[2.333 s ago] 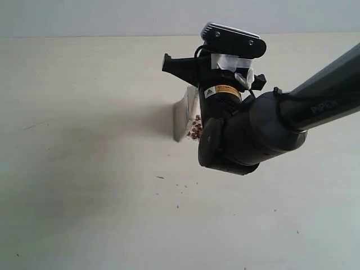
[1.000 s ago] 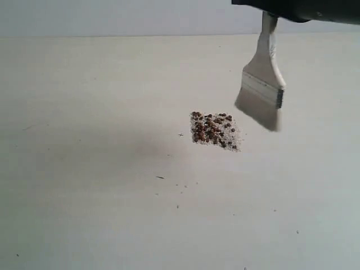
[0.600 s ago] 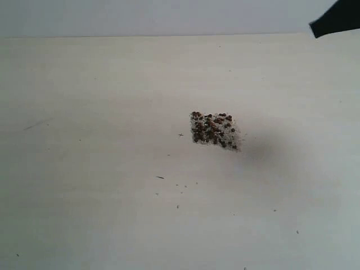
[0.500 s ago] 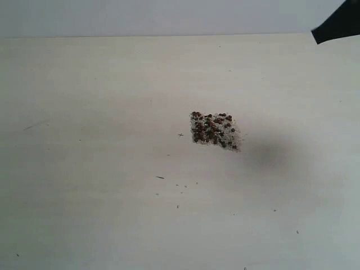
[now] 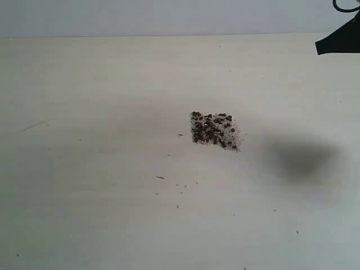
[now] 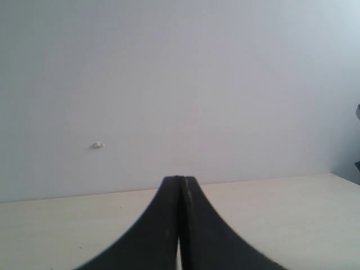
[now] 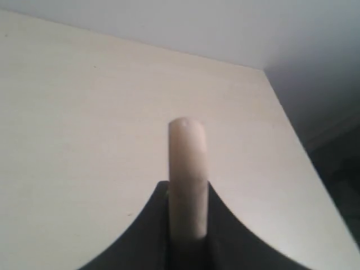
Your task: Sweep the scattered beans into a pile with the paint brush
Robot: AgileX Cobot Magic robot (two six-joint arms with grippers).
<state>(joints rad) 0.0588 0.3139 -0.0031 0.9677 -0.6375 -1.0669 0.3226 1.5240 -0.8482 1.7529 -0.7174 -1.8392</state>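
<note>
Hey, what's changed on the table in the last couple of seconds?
The right arm lifted the paint brush off the beans and withdrew to the exterior view's upper right edge; its shadow slid right too. The right gripper still clamps the handle. Since the lift, the beans and the specks stayed put.

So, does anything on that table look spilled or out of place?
The beans sit in one compact pile with pale grit; only a few dark specks lie scattered on the table, apart from it.
</note>
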